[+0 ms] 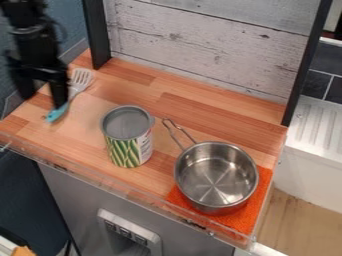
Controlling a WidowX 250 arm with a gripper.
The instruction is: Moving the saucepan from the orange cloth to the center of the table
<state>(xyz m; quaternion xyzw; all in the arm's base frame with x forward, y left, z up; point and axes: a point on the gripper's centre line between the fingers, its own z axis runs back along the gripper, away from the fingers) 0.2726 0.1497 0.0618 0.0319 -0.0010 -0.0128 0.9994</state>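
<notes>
Stainless steel gleams at the lower right of the frame, where the saucepan (215,175) sits upright on the orange cloth (247,218), its handle angled up and left, near the open can (128,142). At upper left, the black gripper (43,101) hangs with its fingers apart beside the turquoise-handled spatula (79,84).

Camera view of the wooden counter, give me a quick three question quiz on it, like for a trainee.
1. Multiple choice: what lies under the round, shiny steel saucepan? a) a blue plate, b) an orange cloth, c) a wire rack.
2. True or false: the tall can with the green-patterned label stands between the saucepan and the slotted spatula with the turquoise handle.
3. Short answer: which object is nearest the black two-finger gripper?

Key: 1 b; 2 true; 3 the spatula.
</notes>
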